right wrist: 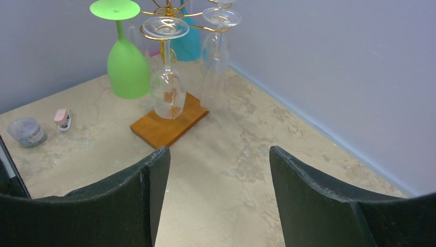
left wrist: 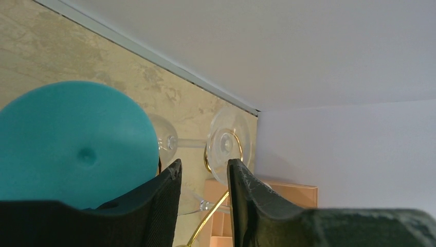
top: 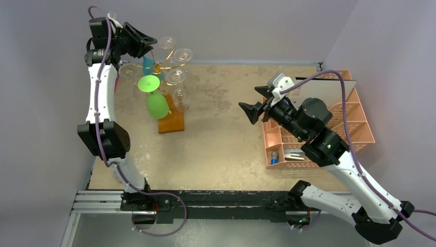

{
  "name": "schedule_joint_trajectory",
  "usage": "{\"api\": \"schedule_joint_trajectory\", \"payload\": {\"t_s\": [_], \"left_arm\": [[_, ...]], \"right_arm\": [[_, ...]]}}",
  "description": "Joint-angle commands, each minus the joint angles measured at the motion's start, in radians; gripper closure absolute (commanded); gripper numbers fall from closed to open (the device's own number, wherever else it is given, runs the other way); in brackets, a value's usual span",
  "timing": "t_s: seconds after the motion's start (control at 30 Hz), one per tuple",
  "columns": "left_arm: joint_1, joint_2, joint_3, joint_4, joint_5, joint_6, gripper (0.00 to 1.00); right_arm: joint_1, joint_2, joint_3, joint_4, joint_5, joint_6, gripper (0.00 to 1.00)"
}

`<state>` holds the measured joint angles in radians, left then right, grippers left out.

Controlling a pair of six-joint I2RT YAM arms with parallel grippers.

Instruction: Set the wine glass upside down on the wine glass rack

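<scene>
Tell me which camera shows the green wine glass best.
The right wrist view: the green wine glass hangs upside down from the rack, seen whole from the side, foot up, bowl down. The top view looks down on it, so it is foreshortened. The left wrist view does not show it.

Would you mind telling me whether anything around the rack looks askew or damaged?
Nothing is clearly wrong. Nothing on the rack looks broken or fallen. Only the green glass seems to lean slightly next to the straight-hanging clear glass, and that may just be the camera angle.
</scene>
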<state>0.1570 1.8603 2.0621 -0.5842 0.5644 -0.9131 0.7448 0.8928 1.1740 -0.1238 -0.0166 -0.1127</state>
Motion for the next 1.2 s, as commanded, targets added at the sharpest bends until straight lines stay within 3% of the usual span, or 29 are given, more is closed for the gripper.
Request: {"api": "schedule_joint_trajectory", "payload": {"t_s": [0.0,0.2,0.5,0.73,0.87,0.97,1.17], "left_arm": [[0.008,-0.083,0.072,-0.046,-0.059,0.073,0.62],[0.007,-0.149,0.085,-0.102,-0.123,0.142,0.49],[0.007,-0.307,0.061,-0.233,-0.221,0.294,0.47],[0.007,-0.473,0.007,-0.442,-0.35,0.399,0.43],[0.007,-0.601,-0.075,-0.521,-0.458,0.425,0.42],[0.007,-0.745,-0.218,-0.507,-0.532,0.422,0.42],[0.007,-1.003,-0.369,-0.537,-0.602,0.458,0.37]], "right_arm": [[-0.002,-0.033,0.037,0.016,0.03,-0.008,0.27],[-0.002,-0.045,0.033,0.011,0.047,-0.01,0.26],[-0.002,-0.048,0.045,-0.032,0.072,-0.005,0.26],[-0.002,-0.027,0.077,-0.052,0.119,0.046,0.26],[-0.002,-0.019,0.105,-0.086,0.154,0.082,0.27],[-0.002,-0.028,0.143,-0.142,0.199,0.128,0.27],[-0.002,-0.156,0.131,-0.154,0.414,0.139,0.26]]}}
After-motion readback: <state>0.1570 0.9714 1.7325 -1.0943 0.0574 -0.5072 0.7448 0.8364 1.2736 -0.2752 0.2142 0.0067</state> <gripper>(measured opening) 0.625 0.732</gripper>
